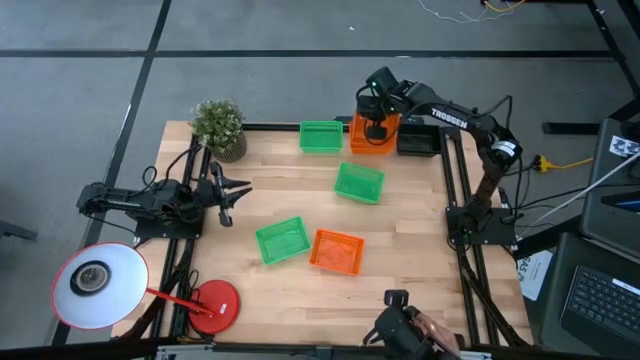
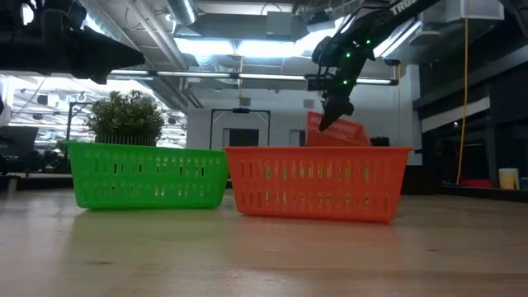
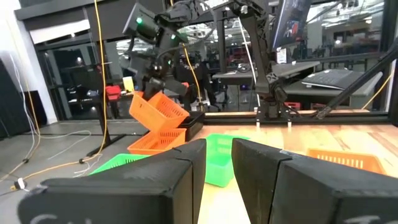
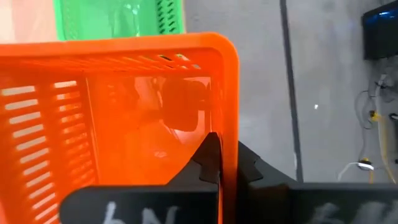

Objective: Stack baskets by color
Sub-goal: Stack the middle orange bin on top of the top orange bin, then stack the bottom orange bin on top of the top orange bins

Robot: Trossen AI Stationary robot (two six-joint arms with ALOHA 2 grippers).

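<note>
My right gripper (image 1: 376, 128) is at the table's far right, shut on a tilted orange basket (image 3: 158, 111). This basket hangs over a second orange basket (image 3: 155, 142), with a black basket (image 1: 418, 141) next to it. Three green baskets (image 1: 321, 136) (image 1: 358, 183) (image 1: 282, 241) and a third orange basket (image 1: 336, 251) rest on their bottoms on the table. In the low view a green basket (image 2: 148, 175) and an orange one (image 2: 318, 183) stand in front. My left gripper (image 1: 235, 195) waits open at the left side. My right gripper holds the orange basket by one wall near a corner (image 4: 225, 134), pinched with one finger inside the basket and one outside. The fingers come slanting down from above. The basket hangs tilted (image 2: 338, 132), its low side toward the orange basket beneath; whether they touch I cannot tell.
A potted plant (image 1: 219, 128) stands at the table's far left corner. A white lamp's red disc (image 1: 212, 303) base sits on the table's near left, its head over the left edge. Bare wood (image 1: 290, 300) lies along the near edge.
</note>
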